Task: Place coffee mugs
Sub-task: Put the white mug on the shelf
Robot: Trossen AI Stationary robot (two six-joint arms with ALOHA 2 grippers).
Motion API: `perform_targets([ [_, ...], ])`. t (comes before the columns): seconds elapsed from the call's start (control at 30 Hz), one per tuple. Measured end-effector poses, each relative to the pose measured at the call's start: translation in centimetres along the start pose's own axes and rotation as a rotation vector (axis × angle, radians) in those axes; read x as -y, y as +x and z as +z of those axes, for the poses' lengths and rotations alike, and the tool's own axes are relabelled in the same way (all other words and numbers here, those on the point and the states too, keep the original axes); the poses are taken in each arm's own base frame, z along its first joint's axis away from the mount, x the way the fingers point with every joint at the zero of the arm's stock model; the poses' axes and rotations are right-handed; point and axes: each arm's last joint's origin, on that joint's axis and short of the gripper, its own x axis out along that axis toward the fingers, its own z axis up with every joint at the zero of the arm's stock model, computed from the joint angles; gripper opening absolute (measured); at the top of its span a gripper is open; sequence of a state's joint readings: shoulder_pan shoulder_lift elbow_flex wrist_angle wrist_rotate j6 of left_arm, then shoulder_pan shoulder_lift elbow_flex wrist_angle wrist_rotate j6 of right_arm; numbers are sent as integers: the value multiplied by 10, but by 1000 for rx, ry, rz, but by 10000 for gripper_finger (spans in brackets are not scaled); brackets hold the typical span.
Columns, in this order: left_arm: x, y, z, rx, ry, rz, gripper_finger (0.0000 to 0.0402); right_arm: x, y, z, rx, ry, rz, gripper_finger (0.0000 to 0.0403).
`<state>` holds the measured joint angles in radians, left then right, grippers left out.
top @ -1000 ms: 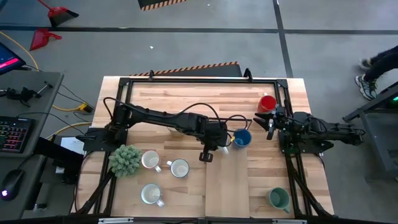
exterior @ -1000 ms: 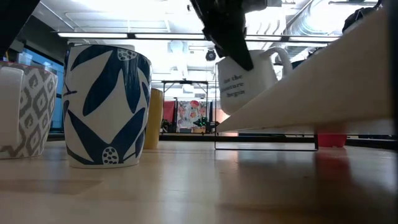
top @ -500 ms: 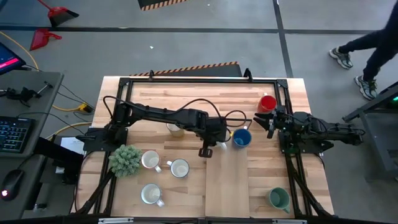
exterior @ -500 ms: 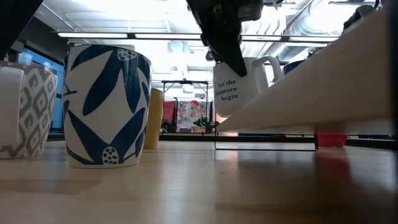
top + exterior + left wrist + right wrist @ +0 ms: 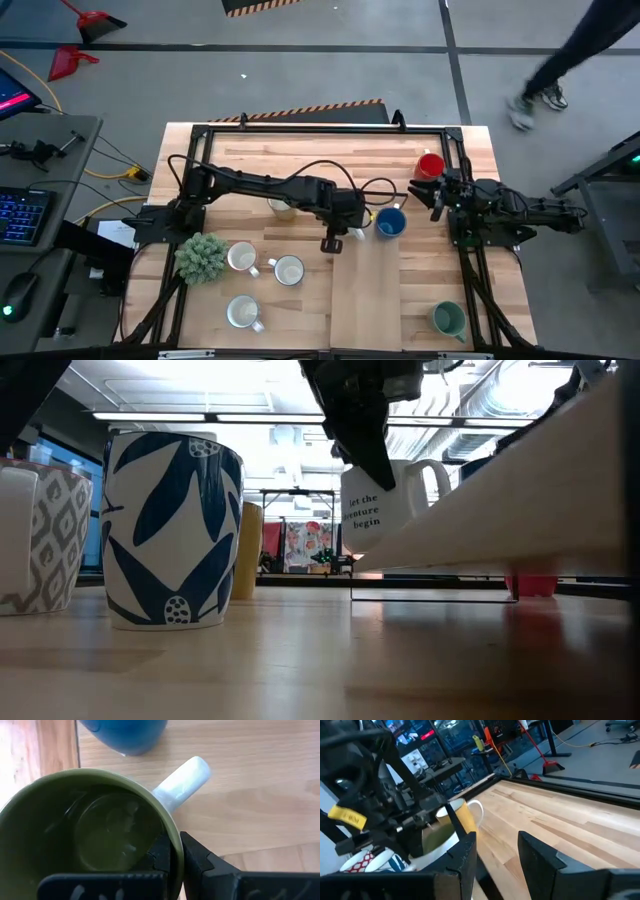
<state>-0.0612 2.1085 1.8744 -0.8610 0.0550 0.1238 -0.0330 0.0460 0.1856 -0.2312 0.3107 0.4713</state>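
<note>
My left gripper (image 5: 345,225) is at the table's middle, shut on a mug (image 5: 385,505) that is white with black lettering outside and olive green inside (image 5: 100,835). The blue mug (image 5: 388,222) stands just to its right. My right gripper (image 5: 435,198) hovers open near the right edge, beside the red mug (image 5: 431,165). A teal green mug (image 5: 449,320) stands at the near right. Three white mugs (image 5: 241,258) (image 5: 288,270) (image 5: 243,312) stand at the near left, and a cream one (image 5: 283,208) is partly hidden under the left arm. My left gripper pinches the mug's rim (image 5: 169,829) close to the white handle (image 5: 182,777), one finger (image 5: 160,857) inside the cup and the other (image 5: 197,862) outside. The fingers come from above, pointing down. The mug hangs below them, lifted clear of the table and slightly tilted.
A bushy green plant (image 5: 202,257) stands at the near left next to the white mugs. In the low view a blue leaf-patterned mug (image 5: 170,530) and a grey-patterned one (image 5: 40,540) stand close to the camera. A person (image 5: 570,60) walks beyond the far right corner.
My left gripper has moved a little toward the table's far edge and down, still carrying the mug, which now hangs lower than a second ago. The person beyond the table has walked on.
</note>
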Motion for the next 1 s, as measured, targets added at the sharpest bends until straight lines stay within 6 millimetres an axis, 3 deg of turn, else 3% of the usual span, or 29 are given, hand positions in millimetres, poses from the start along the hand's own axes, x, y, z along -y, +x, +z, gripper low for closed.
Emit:
perform_targets([
  [1.0, 6, -2, 10, 91, 0, -108, 12, 0, 0, 1, 9, 2, 4, 126],
])
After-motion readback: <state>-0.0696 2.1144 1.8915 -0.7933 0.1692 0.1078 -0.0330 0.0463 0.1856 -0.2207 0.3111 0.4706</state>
